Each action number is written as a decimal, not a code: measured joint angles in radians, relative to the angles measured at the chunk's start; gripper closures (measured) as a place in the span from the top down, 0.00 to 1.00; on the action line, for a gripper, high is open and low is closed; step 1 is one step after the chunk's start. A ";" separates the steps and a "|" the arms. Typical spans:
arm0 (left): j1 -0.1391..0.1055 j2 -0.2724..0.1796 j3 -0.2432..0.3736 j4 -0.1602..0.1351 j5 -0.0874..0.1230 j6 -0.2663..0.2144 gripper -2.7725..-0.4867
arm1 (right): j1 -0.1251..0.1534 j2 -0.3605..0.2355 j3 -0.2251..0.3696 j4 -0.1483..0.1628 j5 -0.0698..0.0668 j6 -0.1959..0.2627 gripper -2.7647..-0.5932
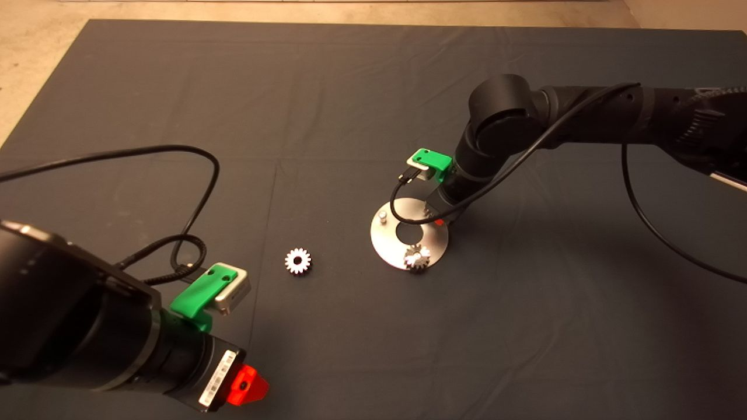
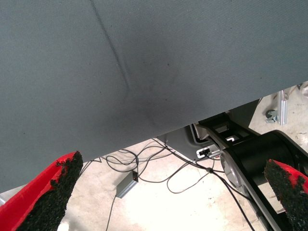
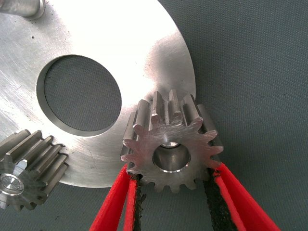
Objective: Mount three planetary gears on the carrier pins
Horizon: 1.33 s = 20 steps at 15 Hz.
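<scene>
The round silver disc (image 1: 388, 242) lies mid-mat. One planetary gear (image 1: 416, 257) sits on its near carrier pin; the same gear (image 3: 26, 168) shows in the right wrist view. Another carrier pin (image 1: 382, 217) stands bare. My right gripper (image 3: 172, 168) is shut on a second gear (image 3: 171, 144) at the disc's right rim (image 3: 144, 48). A pin top shows inside this gear's hole; how far down the gear sits I cannot tell. A third gear (image 1: 298, 261) lies flat on the mat, left of the disc. My left gripper (image 1: 248, 388) waits open at the lower left.
In the head view, the right arm's black cable (image 1: 408, 220) loops over the disc. The left arm's cable (image 1: 192, 233) arcs above the mat, well left of the loose gear. The left wrist view shows the mat edge (image 2: 144, 139), with floor and cables (image 2: 163, 168) beyond it.
</scene>
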 joint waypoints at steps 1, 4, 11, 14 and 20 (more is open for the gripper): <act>0.000 0.000 0.000 0.000 0.000 0.000 0.99 | 0.000 0.000 0.000 0.000 0.000 0.000 0.10; 0.000 0.000 0.000 0.000 0.000 0.000 0.99 | 0.000 -0.001 0.000 -0.001 -0.010 0.000 0.17; 0.000 0.000 0.000 0.000 0.000 0.000 0.99 | 0.000 -0.009 0.000 -0.001 -0.009 0.003 0.28; 0.000 0.000 0.000 0.000 0.000 0.000 0.99 | 0.000 -0.025 0.006 0.001 -0.009 0.007 0.40; 0.000 0.001 0.000 0.000 0.003 0.000 0.99 | 0.045 -0.171 0.078 0.195 -0.009 0.036 0.41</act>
